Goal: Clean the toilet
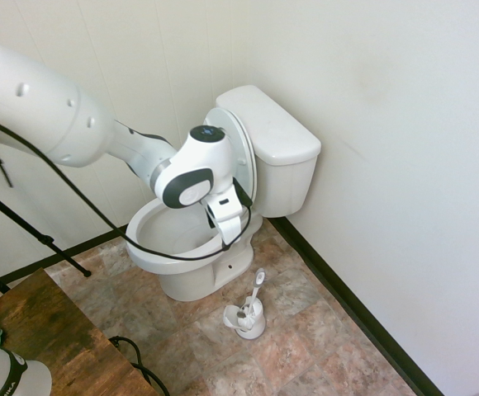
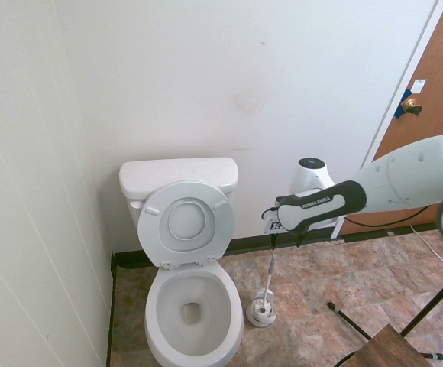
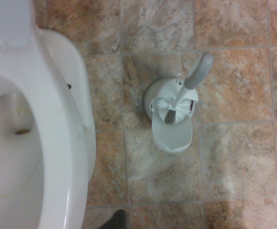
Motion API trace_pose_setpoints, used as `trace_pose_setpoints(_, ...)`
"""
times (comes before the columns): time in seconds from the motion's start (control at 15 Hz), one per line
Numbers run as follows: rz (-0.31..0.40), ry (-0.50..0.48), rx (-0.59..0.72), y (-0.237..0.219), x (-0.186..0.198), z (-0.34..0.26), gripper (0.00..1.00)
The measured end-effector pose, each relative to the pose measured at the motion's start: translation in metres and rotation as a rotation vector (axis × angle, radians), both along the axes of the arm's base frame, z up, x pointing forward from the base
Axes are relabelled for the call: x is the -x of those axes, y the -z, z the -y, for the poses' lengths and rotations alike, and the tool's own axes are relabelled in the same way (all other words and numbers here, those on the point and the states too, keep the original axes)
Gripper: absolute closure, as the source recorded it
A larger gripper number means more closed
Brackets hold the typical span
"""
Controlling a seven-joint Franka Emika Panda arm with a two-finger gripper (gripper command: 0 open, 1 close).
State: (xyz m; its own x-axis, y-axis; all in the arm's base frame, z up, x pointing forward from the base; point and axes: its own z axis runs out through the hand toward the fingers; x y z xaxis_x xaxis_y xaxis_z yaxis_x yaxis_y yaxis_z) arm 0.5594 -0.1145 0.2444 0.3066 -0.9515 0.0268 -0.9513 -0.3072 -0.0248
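Observation:
The toilet [image 1: 192, 247] is white and glossy, with its seat and lid [image 2: 185, 223] raised against the boxy tank [image 1: 277, 136]; its open bowl [image 2: 193, 313] also fills one side of the wrist view [image 3: 57, 143]. My gripper [image 1: 230, 239] hangs pointing down above the floor beside the bowl [image 2: 273, 232], open and holding nothing. Below it, a small white brush holder [image 3: 172, 114] stands on the tiles with its thin brush [image 3: 198, 71] leaning in it. The gripper is well above the brush handle [image 1: 259, 279] and does not touch it.
Walls close in behind and beside the toilet, with a black baseboard [image 1: 347, 301] along the floor. A wooden table corner [image 1: 49, 330] sits near the arm's base. A brown door [image 2: 428, 99] stands behind the arm. Tiled floor [image 3: 234, 157] spreads around the holder.

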Motion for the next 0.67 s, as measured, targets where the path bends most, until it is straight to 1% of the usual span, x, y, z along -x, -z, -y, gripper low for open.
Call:
trace_pose_setpoints(0.2,-0.01,0.077,-0.028,0.041,-0.032,0.02,0.0)
trace_pose_setpoints(0.4,-0.035,0.121,-0.035,0.082,-0.061,0.038,0.0)
trace_pose_setpoints(0.67,-0.088,0.172,-0.049,0.143,-0.081,0.066,0.0)
